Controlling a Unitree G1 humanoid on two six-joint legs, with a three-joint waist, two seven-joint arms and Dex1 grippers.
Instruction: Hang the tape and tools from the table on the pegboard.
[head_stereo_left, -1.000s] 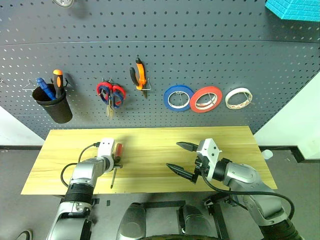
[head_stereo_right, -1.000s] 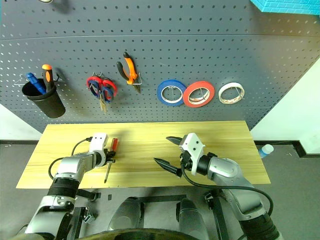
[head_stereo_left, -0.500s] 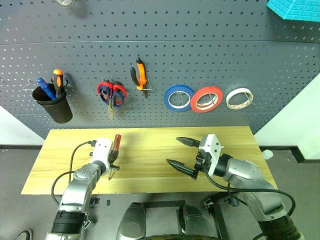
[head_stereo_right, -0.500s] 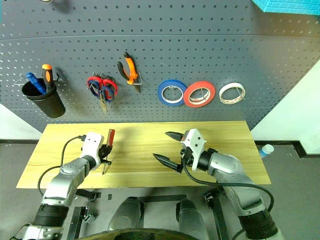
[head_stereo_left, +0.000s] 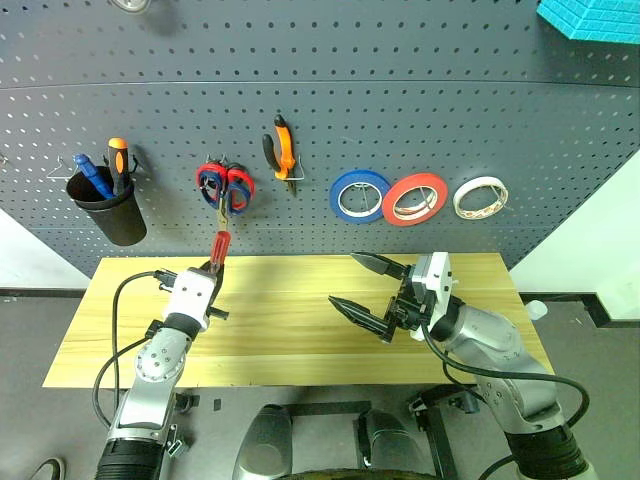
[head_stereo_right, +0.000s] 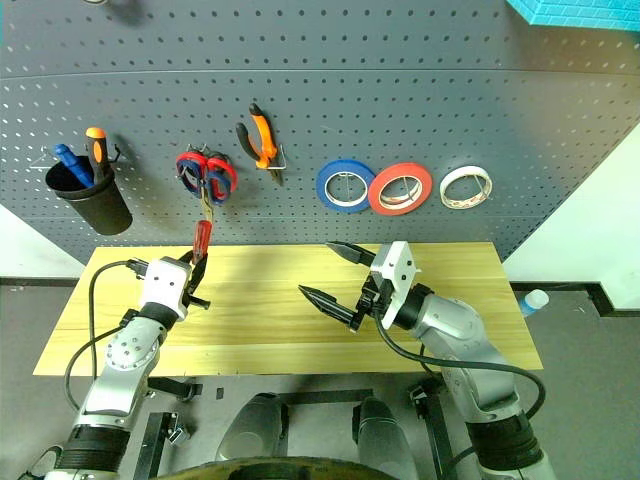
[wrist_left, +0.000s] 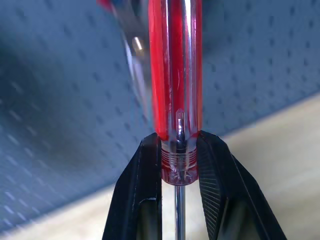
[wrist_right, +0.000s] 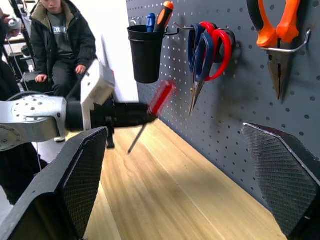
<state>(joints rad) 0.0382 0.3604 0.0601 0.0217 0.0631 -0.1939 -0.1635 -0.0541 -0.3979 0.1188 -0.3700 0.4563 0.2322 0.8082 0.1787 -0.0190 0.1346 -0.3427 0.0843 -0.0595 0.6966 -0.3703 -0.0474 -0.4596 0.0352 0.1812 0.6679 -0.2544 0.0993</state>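
Screwdriver (head_stereo_left: 218, 247) upright, red handle uppermost

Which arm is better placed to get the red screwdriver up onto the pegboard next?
Left. The left gripper is shut on the screwdriver, lifted off the table with its handle toward the pegboard. The right gripper is open and holds nothing.

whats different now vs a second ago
The left gripper, shut on the red-handled screwdriver, has lifted it off the table and swung its handle up toward the pegboard. The right gripper has risen slightly and stays open and empty. The hung tools and tape rolls have not moved.
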